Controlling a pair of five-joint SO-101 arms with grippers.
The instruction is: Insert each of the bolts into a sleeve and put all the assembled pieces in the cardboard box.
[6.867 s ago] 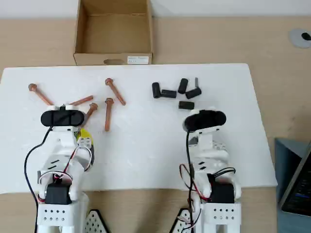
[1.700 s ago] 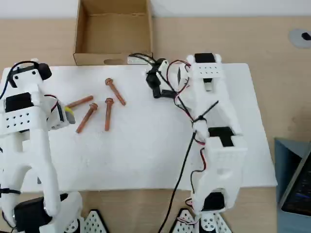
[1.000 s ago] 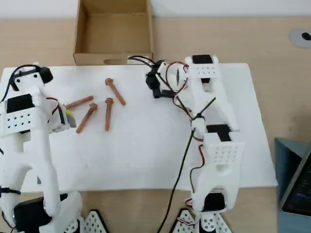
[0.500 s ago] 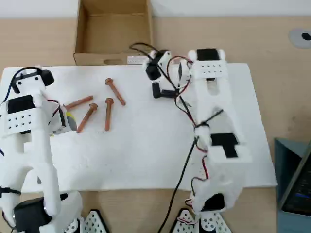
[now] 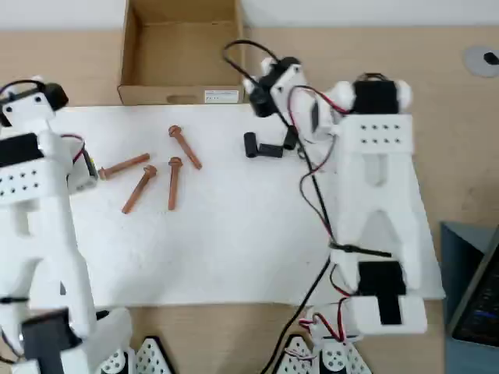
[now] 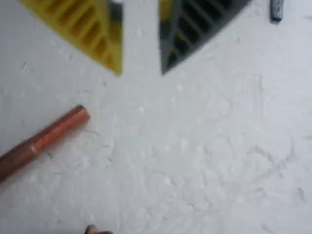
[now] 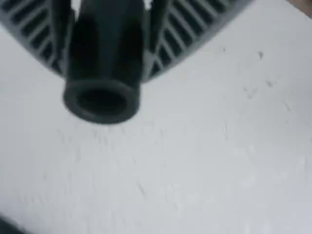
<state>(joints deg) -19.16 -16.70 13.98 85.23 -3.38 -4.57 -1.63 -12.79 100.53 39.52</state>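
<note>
My right gripper (image 7: pixel 105 73) is shut on a black sleeve (image 7: pixel 103 63), held above the white mat with its open end showing. In the high view this gripper (image 5: pixel 291 139) hangs over the mat's far side, just right of two loose black sleeves (image 5: pixel 250 145) (image 5: pixel 271 150). My left gripper (image 6: pixel 140 68) is open with bare mat between its yellow and black fingers, and a copper bolt's shank (image 6: pixel 44 139) lies close by. From above, the left gripper (image 5: pixel 92 170) sits at the left end of one bolt (image 5: pixel 125 165). Three more bolts (image 5: pixel 140 188) (image 5: pixel 173 183) (image 5: pixel 185 146) lie to its right.
The cardboard box (image 5: pixel 181 93) stands open beyond the mat's far edge, left of centre. The white mat (image 5: pixel 234 249) covers the table beyond the two arm bases. A laptop (image 5: pixel 472 304) pokes in at the right edge.
The right arm has risen and drawn back to the right with a sleeve in its gripper. The left gripper has shifted left and farther from its base, away from the bolts.
</note>
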